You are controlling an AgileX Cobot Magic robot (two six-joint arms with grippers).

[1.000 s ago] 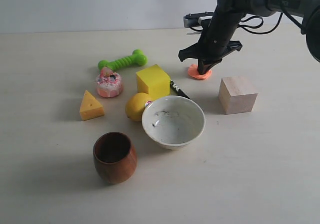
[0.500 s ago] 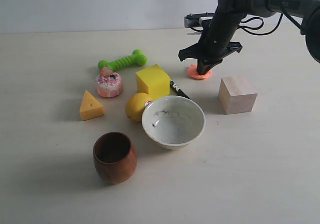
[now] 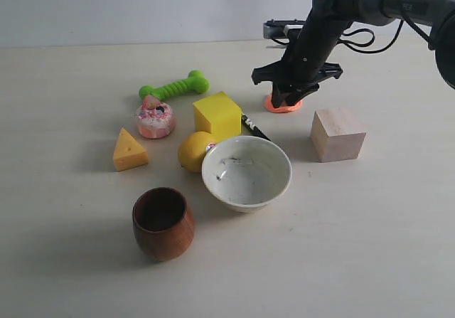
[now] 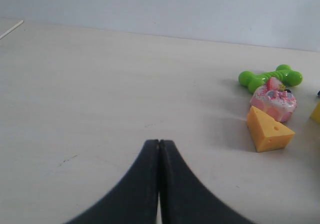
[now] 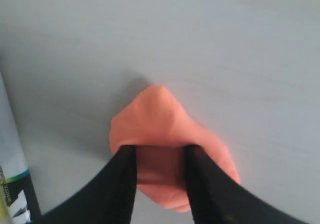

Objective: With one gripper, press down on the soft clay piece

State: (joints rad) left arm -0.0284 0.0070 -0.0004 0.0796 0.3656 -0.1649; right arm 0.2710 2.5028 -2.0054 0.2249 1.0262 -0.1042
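The soft clay piece (image 3: 274, 107) is a flat salmon-orange blob on the pale table, left of and behind the wooden cube (image 3: 338, 134). My right gripper (image 3: 285, 98) points straight down onto it. In the right wrist view the clay (image 5: 160, 116) fills the middle, and the right gripper (image 5: 160, 152) has its two black fingers (image 5: 125, 176) a short gap apart, tips resting on the clay's top with clay showing between them. The left gripper (image 4: 159, 144) is out of the exterior view; it hovers shut over bare table.
A white bowl (image 3: 247, 172), yellow cube (image 3: 217, 115), lemon (image 3: 192, 151) and marker (image 3: 254, 128) crowd the area left of the clay. Farther left are a green bone (image 3: 174, 87), donut toy (image 3: 156, 119), cheese wedge (image 3: 129, 149) and wooden cup (image 3: 163, 223).
The right gripper has shifted very slightly left over the clay. Nothing else has moved.
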